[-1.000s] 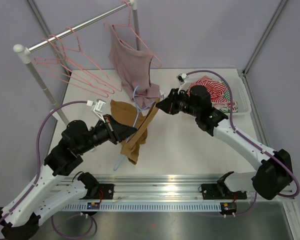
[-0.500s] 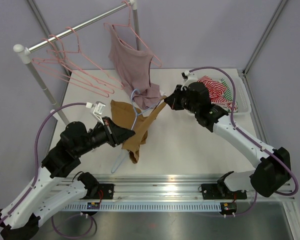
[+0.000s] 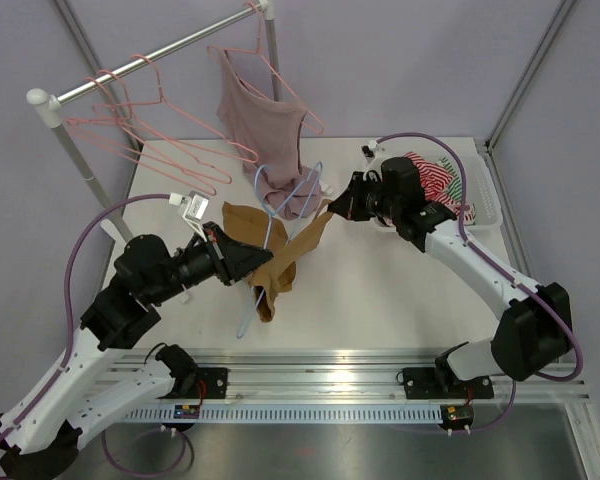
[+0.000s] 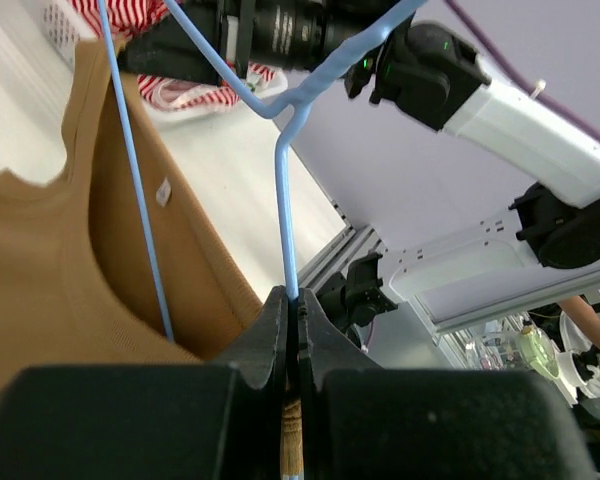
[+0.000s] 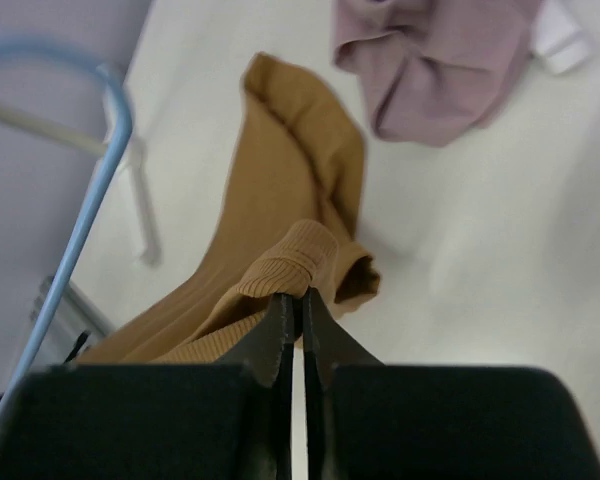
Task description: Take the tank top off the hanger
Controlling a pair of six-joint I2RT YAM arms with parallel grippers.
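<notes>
A tan ribbed tank top (image 3: 280, 252) hangs on a light blue hanger (image 3: 268, 222) over the middle of the table. My left gripper (image 3: 263, 268) is shut on the hanger's thin bar (image 4: 285, 200), with some tan fabric caught low between the jaws; its tips (image 4: 294, 300) are pressed together. My right gripper (image 3: 332, 208) is shut on a strap of the tank top (image 5: 300, 180), pulling it taut to the right. In the right wrist view the strap folds over my closed tips (image 5: 300, 293), and the hanger (image 5: 90, 200) curves at the left.
A mauve top (image 3: 265, 130) hangs from a pink hanger on the rail, its hem (image 5: 440, 60) resting on the table just behind the tank top. Several empty pink hangers (image 3: 150, 150) hang at the left. A white basket (image 3: 485, 195) with striped cloth stands at the right.
My right gripper has drawn the strap down and to the right, stretching the tank top. The blue hanger has swung upward, its top loop now rising in front of the mauve top.
</notes>
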